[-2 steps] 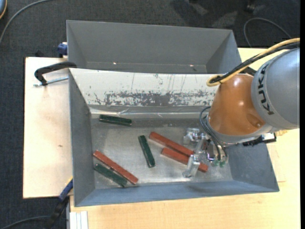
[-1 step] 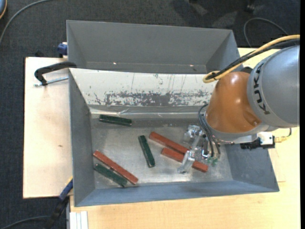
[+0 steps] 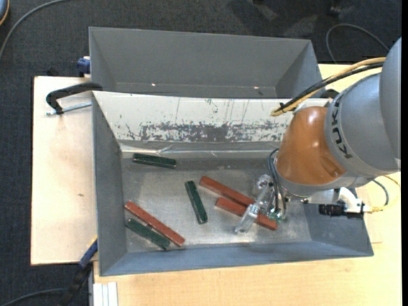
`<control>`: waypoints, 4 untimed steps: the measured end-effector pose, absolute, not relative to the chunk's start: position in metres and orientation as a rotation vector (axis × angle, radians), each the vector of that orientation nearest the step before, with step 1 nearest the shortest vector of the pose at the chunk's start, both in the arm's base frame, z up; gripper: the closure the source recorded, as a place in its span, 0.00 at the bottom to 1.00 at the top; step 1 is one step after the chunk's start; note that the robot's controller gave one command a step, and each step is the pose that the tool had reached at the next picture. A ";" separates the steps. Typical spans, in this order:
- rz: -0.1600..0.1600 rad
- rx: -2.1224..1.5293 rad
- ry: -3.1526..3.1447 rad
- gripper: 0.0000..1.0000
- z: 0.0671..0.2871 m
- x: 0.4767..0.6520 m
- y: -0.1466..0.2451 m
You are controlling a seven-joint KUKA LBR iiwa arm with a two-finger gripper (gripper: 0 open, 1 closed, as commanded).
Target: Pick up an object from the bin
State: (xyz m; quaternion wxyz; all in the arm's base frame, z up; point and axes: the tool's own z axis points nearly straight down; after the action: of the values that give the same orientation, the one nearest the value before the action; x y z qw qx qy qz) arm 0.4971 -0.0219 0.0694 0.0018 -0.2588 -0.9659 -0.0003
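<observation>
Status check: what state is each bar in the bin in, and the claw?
claw: low over the right red bar.
right red bar: flat, partly covered by claw.
upper red bar: flat, uncovered.
centre green bar: flat, uncovered.
back green bar: flat, near back wall.
front-left red bar: flat, beside a green one.
front-left green bar: flat.

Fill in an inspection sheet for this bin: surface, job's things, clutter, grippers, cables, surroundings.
Surface: grey metal bin, back wall scratched.
Job's things: short red-brown flat bar on the floor's right, under the two-finger gripper.
Clutter: second red-brown bar beside it; long red-brown bar and front-left dark green bar; middle dark green bar; back-left dark green bar.
Grippers: low over the short red-brown flat bar.
Cables: yellow and black cables on the arm.
Surroundings: dark carpet.
</observation>
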 end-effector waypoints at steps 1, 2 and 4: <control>-0.001 -0.810 -3.034 0.00 0.070 0.498 -0.021; -0.001 -0.810 -3.034 1.00 0.070 0.498 -0.021; -0.003 -0.806 -3.044 1.00 0.153 0.501 -0.020</control>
State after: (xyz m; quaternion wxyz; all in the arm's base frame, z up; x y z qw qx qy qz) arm 0.5014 -0.0203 0.1525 -0.0035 -0.2560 -0.9667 -0.0011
